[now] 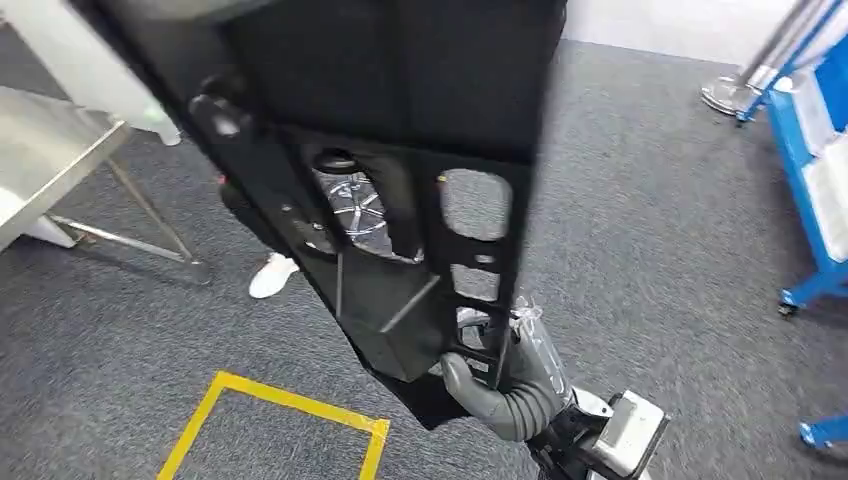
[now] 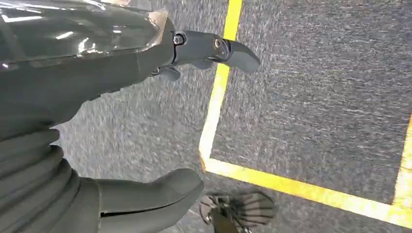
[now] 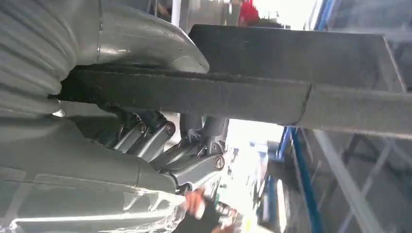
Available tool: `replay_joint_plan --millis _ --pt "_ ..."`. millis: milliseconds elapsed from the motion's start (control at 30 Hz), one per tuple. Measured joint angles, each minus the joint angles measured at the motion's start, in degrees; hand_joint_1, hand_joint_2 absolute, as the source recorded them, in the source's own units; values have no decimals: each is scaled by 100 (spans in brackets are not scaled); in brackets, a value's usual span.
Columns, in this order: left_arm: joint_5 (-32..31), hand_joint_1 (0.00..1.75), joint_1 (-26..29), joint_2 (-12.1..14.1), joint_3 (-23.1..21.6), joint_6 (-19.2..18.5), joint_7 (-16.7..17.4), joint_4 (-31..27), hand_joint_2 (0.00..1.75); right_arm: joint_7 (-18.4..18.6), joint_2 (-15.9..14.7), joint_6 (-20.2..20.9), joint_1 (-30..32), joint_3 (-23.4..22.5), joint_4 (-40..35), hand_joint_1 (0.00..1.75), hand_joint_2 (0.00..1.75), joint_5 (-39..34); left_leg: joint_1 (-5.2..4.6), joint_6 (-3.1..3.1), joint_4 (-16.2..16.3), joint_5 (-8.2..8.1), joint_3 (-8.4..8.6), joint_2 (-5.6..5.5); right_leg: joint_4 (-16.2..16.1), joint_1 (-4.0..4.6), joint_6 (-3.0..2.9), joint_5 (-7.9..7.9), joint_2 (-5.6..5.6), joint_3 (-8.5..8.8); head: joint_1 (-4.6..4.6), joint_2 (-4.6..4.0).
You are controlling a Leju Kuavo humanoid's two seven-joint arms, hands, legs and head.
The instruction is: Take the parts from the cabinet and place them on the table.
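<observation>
Black moulded plastic makes up the part (image 1: 400, 200) being carried: a long, flat panel with raised ribs, rectangular cut-outs and a round boss, matt in finish and apparently stiff. It hangs upright and slightly tilted in front of the robot in the head view, well above the grey carpet (image 1: 640, 200), not yet on any table. The right hand (image 1: 500, 385) holds it at the lower end; the thick grey thumb lies across one face, and the right wrist view shows the darker fingers (image 3: 160, 141) wrapped round the other side of the panel's edge (image 3: 218, 97), so the grasp is a clamp on a thin rim. The left hand (image 2: 145, 121) hangs over the carpet with thumb and fingers apart and nothing between them. A steel table (image 1: 50, 150) with slim legs stands to the left, its top bare metal and smooth; this is judged the likely destination, though that cannot be confirmed. A blue frame (image 1: 810, 150) stands to the right, yellow floor tape (image 1: 290, 400) marks a box below, and a person's white shoe (image 1: 272, 275) shows behind the panel. Recommendation: with the grip at one end of a long piece, the free end will swing; turns should be slow, the grasp kept firm, the empty left hand brought up to steady the upper portion, and the panel laid flat, not dropped.
</observation>
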Motion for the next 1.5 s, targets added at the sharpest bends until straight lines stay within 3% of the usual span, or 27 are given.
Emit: replay_joint_plan --millis 33,100,133,167,300,333,400,433,500,533,567,633,667,700,833,900,933,1033,1067,1133,1167,1200,1233,1333,1367,1433,1500 --pt "0 0 0 -24 0 0 13 0 175 -11 -13 13 -30 13 0 175 175 0 2 -2 2 1 7 -84 -26 -5 45 64 1 -14 2 0" --pt "0 0 -7 -59 0 -2 26 -2 175 -26 -28 33 -99 42 0 175 175 2 22 -25 13 2 23 -271 -817 -37 186 469 43 326 0 0" --pt "0 0 -18 -74 0 -2 30 -2 175 -35 -35 44 -120 52 0 175 175 4 35 -50 26 -3 26 -359 -1355 -65 246 694 147 567 2 0" --pt "0 0 -26 -74 0 -2 28 -2 175 -52 -48 55 -148 70 2 175 175 9 37 -91 44 -7 -8 -435 -1771 -126 278 818 501 732 9 0" --pt "46 0 2 -52 20 4 35 -2 175 -114 -94 57 -292 188 20 175 175 -64 50 -250 48 39 -130 -669 -1811 -65 86 847 345 747 0 0" --pt "74 0 7 -37 31 4 28 0 175 -122 -92 52 -350 232 26 175 175 -105 67 -265 72 21 -142 -692 -1842 -164 37 870 269 751 0 0" --pt "87 0 -23 -30 50 2 2 -2 175 -122 -92 55 -413 295 44 175 175 -188 19 -308 504 -257 -341 -12 -1843 -123 -72 852 110 771 -42 0" --pt "89 0 -56 -17 70 -4 -7 -2 175 -118 -92 63 -418 310 68 175 175 -223 33 -326 977 -490 -579 143 -1843 -95 -91 840 12 774 -37 0" --pt "90 0 -62 -22 74 -13 -15 -2 175 -96 -94 63 -434 343 114 175 175 -232 43 -349 1819 -800 -1010 225 -1842 -59 -121 819 -176 772 -39 0" --pt "90 0 -46 -22 74 -13 -15 -2 175 -92 -96 66 -444 358 138 175 175 -232 44 -354 1930 -770 -1073 237 -1841 -53 -124 810 -268 777 -39 0" --pt "94 0 -34 -20 79 -13 -15 -2 175 -92 -96 66 -453 380 157 175 175 -232 44 -345 1748 -624 -982 250 -1841 -48 -129 802 -343 787 -39 0" --pt "94 0 -32 -4 81 -13 -15 -2 175 -87 -96 66 -484 398 177 175 175 -234 36 -297 794 -153 -459 369 -1841 -42 -126 772 -491 827 -39 0" --pt "94 0 -38 0 81 -15 -15 -4 175 -85 -94 70 -508 402 181 175 175 -240 11 -240 262 12 -148 640 -1841 -26 -111 751 -554 859 -37 0" --pt "94 0 -54 9 81 -24 -11 -4 175 -85 -94 76 -527 411 190 175 175 -247 -71 -211 156 -83 -96 861 -1830 43 -70 725 -606 861 -37 0" --pt "96 0 -18 11 94 -48 -4 0 175 -63 -57 136 -599 433 260 175 175 -321 -93 -123 89 -48 -115 525 -1879 54 33 689 -858 944 -31 0" --pt "101 0 -7 -15 122 -33 9 0 175 -57 -48 159 -634 433 304 175 175 -328 -6 -48 20 22 -53 394 -1548 11 36 500 -218 799 -26 0" --pt "105 0 -28 -15 131 -16 6 -2 175 -57 -54 166 -636 433 330 175 175 -326 -1 -39 20 22 -65 309 -1137 -1 2 324 -74 600 -11 0" --pt "114 0 -21 -37 136 -15 4 0 175 -46 -65 166 -635 437 450 175 175 -315 2 -33 23 21 -76 28 -9 -21 27 -29 -4 -2 -2 0" --pt "107 0 -13 -44 136 -15 4 0 175 -46 -63 166 -641 437 477 175 175 -315 9 -35 27 22 -70 -73 -103 -30 87 71 -4 11 0 0" --pt "98 0 -15 -66 136 -15 4 0 175 -48 -61 166 -659 439 509 175 175 -315 36 -62 53 11 -59 -272 -974 -71 246 513 44 380 0 0" --pt "76 0 -15 -72 136 -15 4 -2 175 -48 -61 166 -672 441 527 175 175 -315 46 -102 89 -7 -71 -369 -1535 -129 326 751 270 624 2 0" --pt "68 0 -23 -68 136 -17 6 -2 175 -50 -63 166 -676 444 549 175 175 -310 28 -150 144 -25 -107 -435 -1731 -181 309 749 593 681 7 0" --pt "68 0 -23 -65 138 -20 11 -2 175 -55 -57 166 -667 446 553 175 175 -295 20 -180 169 -32 -152 -507 -1744 -159 206 768 476 714 2 0" --pt "63 0 1 -70 136 -46 13 2 175 -59 -17 160 -679 444 557 175 175 -291 62 -280 111 26 -203 -654 -1736 -105 84 794 322 710 -4 0" --pt "63 0 4 -76 129 -48 15 2 175 -59 6 159 -688 439 557 175 175 -291 77 -291 152 -8 -214 -551 -1761 -187 30 809 239 726 -2 0" --pt "63 0 -33 -90 133 -46 20 -2 175 -61 33 159 -677 439 557 175 175 -291 28 -340 719 -336 -489 81 -1762 -139 -85 782 86 746 -42 0" --pt "63 0 -57 -89 131 -48 20 -2 175 -59 33 159 -673 428 560 175 175 -289 48 -361 1649 -731 -967 221 -1761 -94 -121 759 -88 747 -42 0"
